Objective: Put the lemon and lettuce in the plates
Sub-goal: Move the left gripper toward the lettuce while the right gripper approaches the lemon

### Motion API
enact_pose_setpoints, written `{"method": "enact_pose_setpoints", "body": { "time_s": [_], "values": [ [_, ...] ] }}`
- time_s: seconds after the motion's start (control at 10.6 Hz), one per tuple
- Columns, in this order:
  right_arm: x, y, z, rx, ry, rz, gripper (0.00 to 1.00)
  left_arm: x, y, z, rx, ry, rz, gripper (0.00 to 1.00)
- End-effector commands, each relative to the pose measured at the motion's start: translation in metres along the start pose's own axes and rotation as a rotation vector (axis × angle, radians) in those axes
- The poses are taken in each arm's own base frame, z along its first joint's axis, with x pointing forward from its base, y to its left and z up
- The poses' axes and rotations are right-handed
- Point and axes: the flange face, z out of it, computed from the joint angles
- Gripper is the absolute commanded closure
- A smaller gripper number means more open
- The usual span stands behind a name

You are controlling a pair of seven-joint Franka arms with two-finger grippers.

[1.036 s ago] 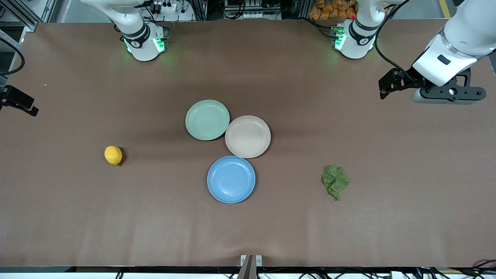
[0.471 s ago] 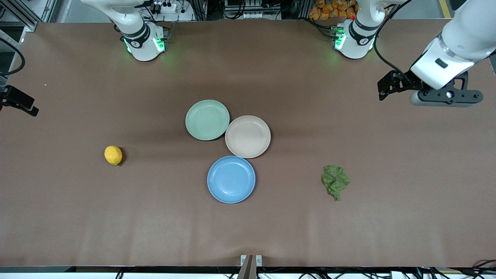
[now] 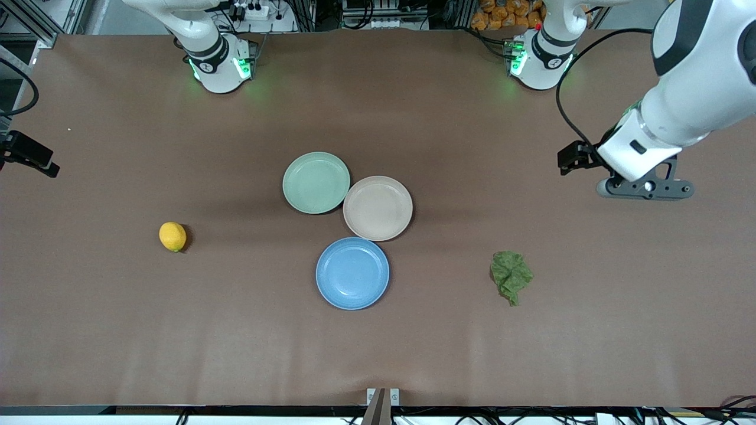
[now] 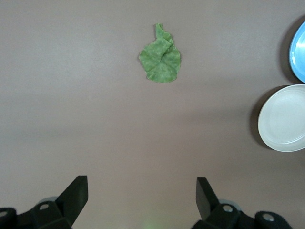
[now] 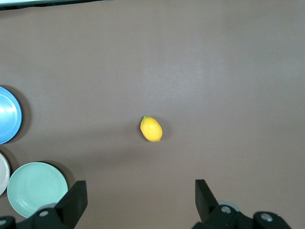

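- The left gripper (image 4: pixel 138 202) hangs over bare table with its jaws wide apart and empty; the lettuce (image 3: pixel 511 275) lies ahead of them, well apart.
- The right gripper (image 5: pixel 138 202) is likewise spread and empty, the lemon (image 5: pixel 151 129) lying ahead of its jaws.
- Step: approach. Next, each must descend and straddle its item; the blue plate (image 3: pixel 352 273) and beige plate (image 3: pixel 378 208) sit empty.

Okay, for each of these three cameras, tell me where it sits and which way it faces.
Front view: high across the table, facing both arm bases; shows the left tool over bare table.
Left wrist view: looks down past its open fingers at the lettuce.
Right wrist view: looks down past open fingers at the lemon.
Both wrist views share the blue plate.
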Motion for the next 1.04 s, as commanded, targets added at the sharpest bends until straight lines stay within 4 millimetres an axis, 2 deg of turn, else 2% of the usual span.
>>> {"method": "enact_pose_setpoints", "body": {
  "time_s": [0.0, 0.19, 0.47, 0.94],
  "values": [
    [0.003, 0.006, 0.008, -0.009, -0.009, 0.01, 0.0, 0.026, 0.002, 0.016, -0.004, -0.022, -0.063, 0.0],
    [0.009, 0.014, 0.038, -0.01, -0.007, -0.001, 0.0, 0.043, 0.006, 0.041, -0.006, -0.041, -0.101, 0.0],
    [0.015, 0.023, 0.065, -0.013, 0.008, -0.057, 0.0, 0.069, 0.009, 0.08, -0.014, -0.028, -0.186, 0.0],
    [0.027, 0.034, 0.141, -0.022, 0.035, -0.157, 0.0, 0.108, 0.022, 0.151, -0.022, 0.019, -0.308, 0.0]
  ]
}}
